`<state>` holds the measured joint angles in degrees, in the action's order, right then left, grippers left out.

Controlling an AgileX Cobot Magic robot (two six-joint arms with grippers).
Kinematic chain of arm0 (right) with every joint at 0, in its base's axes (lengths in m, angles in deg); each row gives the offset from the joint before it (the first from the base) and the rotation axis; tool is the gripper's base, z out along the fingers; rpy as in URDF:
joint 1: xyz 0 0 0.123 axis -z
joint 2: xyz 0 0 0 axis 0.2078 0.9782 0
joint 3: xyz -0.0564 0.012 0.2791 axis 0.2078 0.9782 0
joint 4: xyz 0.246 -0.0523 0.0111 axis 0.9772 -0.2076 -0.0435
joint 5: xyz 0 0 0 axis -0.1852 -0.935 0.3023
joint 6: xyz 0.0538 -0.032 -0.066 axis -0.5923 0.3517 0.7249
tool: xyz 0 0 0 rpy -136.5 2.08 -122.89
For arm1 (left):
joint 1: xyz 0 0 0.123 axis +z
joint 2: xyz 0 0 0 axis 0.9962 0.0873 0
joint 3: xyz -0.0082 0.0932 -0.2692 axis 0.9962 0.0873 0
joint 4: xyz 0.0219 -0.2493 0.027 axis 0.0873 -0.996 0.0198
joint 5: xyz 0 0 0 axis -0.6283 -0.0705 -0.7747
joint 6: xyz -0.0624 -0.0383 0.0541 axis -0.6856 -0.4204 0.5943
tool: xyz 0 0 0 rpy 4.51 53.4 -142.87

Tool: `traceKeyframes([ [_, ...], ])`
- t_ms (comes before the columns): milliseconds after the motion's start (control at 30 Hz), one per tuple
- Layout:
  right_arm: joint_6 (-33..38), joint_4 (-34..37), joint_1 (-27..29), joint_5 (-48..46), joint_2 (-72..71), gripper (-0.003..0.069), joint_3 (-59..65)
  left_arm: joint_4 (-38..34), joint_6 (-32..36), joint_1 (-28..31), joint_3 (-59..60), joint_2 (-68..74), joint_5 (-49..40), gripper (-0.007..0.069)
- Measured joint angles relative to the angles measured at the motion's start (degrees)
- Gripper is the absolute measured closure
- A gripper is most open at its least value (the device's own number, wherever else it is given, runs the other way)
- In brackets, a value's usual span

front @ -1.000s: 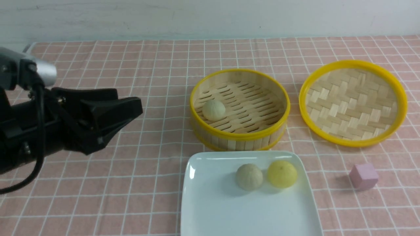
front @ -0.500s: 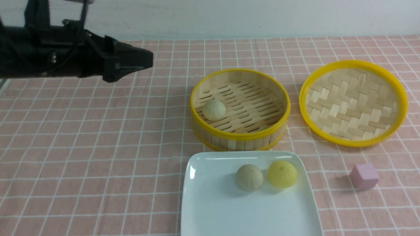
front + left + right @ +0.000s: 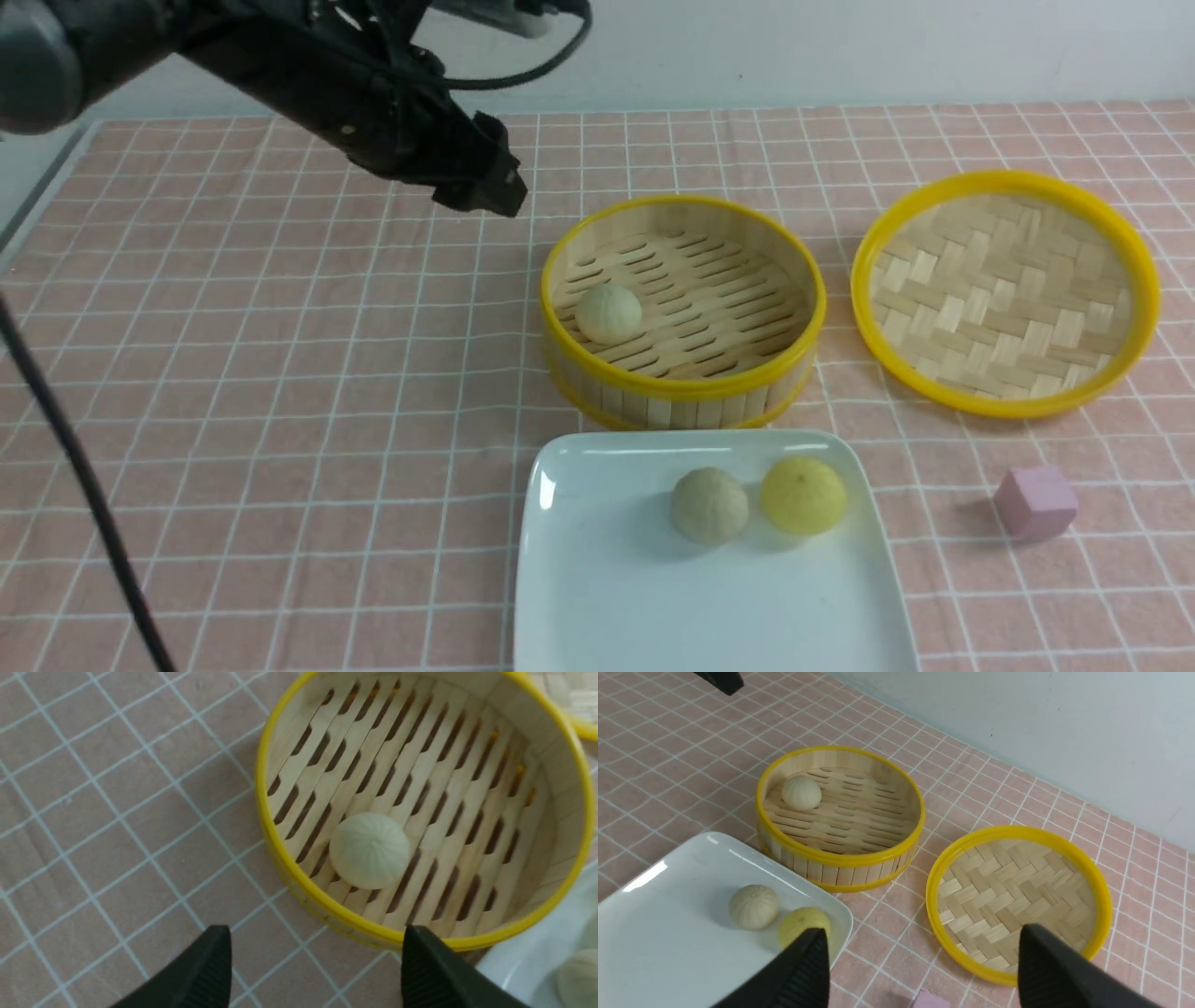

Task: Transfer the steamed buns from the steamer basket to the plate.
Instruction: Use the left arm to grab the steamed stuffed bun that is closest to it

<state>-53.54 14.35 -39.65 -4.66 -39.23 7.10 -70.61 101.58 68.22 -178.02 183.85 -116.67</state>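
Pink cloth (image 3: 280,392) w/ plate (image 3: 607,597), near edge off-frame.

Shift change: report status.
Open, empty: left claw, right claw. One pale cream round bun sits in round bamboo steamer basket; beige bun, yellow bun on white square plate. Nothing blocking.

Front cam looks forward and down over the whole bench (image 3: 280,392). Left wrist cam sits close above the steamer basket (image 3: 467,788), and right wrist cam hangs further back at an angle. All three share that basket.
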Motion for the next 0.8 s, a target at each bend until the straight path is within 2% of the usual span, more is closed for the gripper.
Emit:
traceKeyframes([
  [233,0.0,0.0,0.0,-0.4,0.0,0.013,0.0,2.0,-0.7,-3.1,-5.7,8.1,-0.5,0.0134],
  [567,0.1,-0.2,0.0,-2.0,0.0,0.013,0.0,3.4,4.1,-8.3,-6.4,14.1,1.7,0.0134],
  [800,0.2,-0.1,0.0,-3.1,0.0,0.0131,0.0,5.5,4.3,-8.8,-6.5,16.7,3.5,0.0134],
])
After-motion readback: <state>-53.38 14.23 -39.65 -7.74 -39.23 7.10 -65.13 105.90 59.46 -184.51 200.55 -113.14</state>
